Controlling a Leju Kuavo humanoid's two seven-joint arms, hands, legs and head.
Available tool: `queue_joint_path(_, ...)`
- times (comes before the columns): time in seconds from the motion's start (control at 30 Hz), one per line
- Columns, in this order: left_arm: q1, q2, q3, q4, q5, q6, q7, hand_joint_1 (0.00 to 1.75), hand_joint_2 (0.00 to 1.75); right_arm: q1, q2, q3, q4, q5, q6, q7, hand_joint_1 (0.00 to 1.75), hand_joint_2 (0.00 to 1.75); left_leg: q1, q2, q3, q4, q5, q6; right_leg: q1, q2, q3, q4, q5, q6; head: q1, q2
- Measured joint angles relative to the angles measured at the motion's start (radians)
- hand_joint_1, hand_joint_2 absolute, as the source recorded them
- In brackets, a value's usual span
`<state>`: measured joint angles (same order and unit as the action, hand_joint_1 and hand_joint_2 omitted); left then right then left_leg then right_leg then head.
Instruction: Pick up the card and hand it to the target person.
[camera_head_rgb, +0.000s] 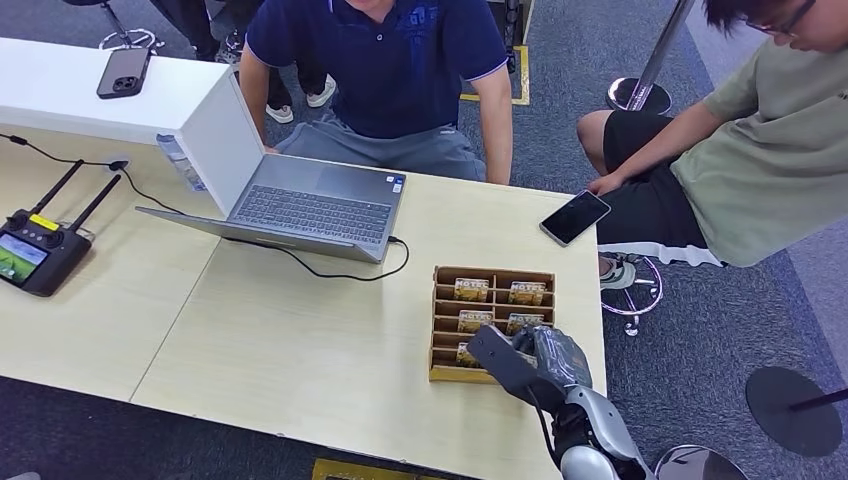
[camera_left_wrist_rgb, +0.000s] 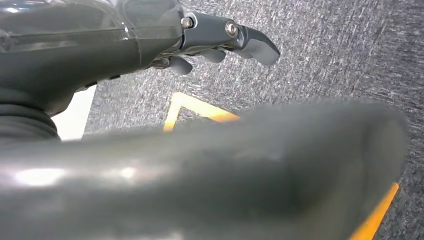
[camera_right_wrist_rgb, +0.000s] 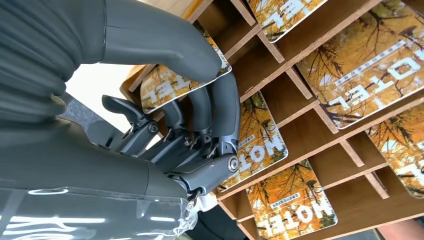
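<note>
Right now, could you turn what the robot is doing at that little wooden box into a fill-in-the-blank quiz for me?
1. The robot's right hand pinches a card printed with the word ____.
2. The cards sit in a slotted ____ rack on the table.
3. An open ____ lies on the table between the rack and the remote controller.
4. A phone lies at the table's edge beside a seated ____.

Missing words: HOTEL; wooden; laptop; person
</note>
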<state>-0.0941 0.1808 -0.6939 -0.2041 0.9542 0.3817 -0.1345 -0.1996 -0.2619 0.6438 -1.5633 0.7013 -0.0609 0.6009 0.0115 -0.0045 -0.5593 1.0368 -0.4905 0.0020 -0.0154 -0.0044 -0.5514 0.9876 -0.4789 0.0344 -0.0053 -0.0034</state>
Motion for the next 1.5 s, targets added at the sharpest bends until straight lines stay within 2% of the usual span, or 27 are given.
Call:
queue_joint_path(0.03,0.0,-0.001,0.0,0.0,0.0,-0.002,-0.005,0.0,1.75,-0.001,0.0,0.0,0.0,0.003,0.003,0.001,1.75,1.75,0.0,0.0,0.0,0.0,0.0,0.0,0.0,0.0,0.0,0.0,0.0,0.0,0.0,0.0)
queue_joint_path(0.77,0.0,-0.01,0.001,0.0,0.004,-0.012,-0.024,0.0,1.75,-0.01,0.001,0.003,-0.038,0.063,0.003,-0.002,1.75,1.75,0.0,0.0,0.0,0.0,0.0,0.0,0.0,0.0,0.0,0.0,0.0,0.0,0.0,0.0)
queue_joint_path(1.1,0.001,-0.012,0.001,0.0,0.014,-0.011,-0.023,0.0,1.75,-0.049,0.002,-0.025,-0.176,0.171,-0.032,-0.008,1.75,1.75,0.0,0.0,0.0,0.0,0.0,0.0,0.0,0.0,0.0,0.0,0.0,0.0,0.0,0.0)
queue_joint_path(1.27,0.002,-0.014,0.001,0.0,0.001,-0.017,-0.023,0.0,1.75,-0.061,0.013,-0.044,-0.229,0.175,-0.038,-0.05,1.75,1.75,0.0,0.0,-0.001,0.0,0.0,0.0,0.0,0.0,0.0,0.0,0.0,0.0,0.0,0.0)
queue_joint_path(1.5,0.002,-0.016,0.001,0.0,-0.012,-0.027,-0.025,0.0,1.75,-0.117,0.043,-0.052,-0.232,0.087,-0.095,-0.132,1.75,1.75,0.0,0.0,-0.001,0.0,0.0,0.0,0.0,0.0,0.0,0.0,0.0,0.0,0.0,0.0)
